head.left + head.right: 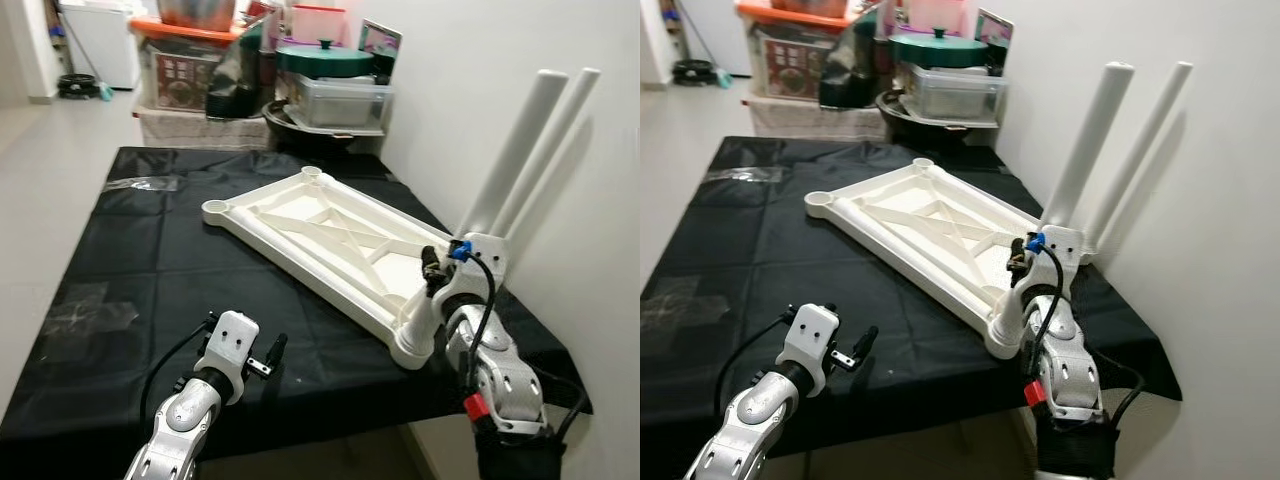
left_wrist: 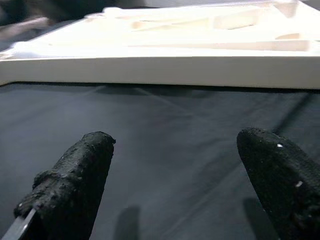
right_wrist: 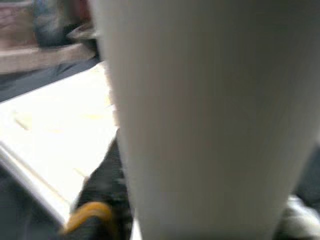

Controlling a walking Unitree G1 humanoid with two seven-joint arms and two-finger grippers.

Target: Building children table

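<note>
Two legs (image 1: 520, 150) socketed, two sockets empty. Right claw (image 1: 432, 268) at near corner, grip unclear, maybe on a leg; left claw (image 2: 175, 175) wide open, empty, beside the upturned tabletop (image 1: 330, 235).

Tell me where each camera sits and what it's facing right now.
Left eye view: on the head, looking down at the upturned tabletop on the black cloth, two legs by the wall; both arms show.
Right eye view: the same head, the same scene.
Left wrist view: along the left gripper, open over the cloth, facing the tabletop's edge.
Right wrist view: on the right arm, pressed close to a white leg, tabletop beside it; blurred.
Shared: the tabletop appears in all four.
</note>
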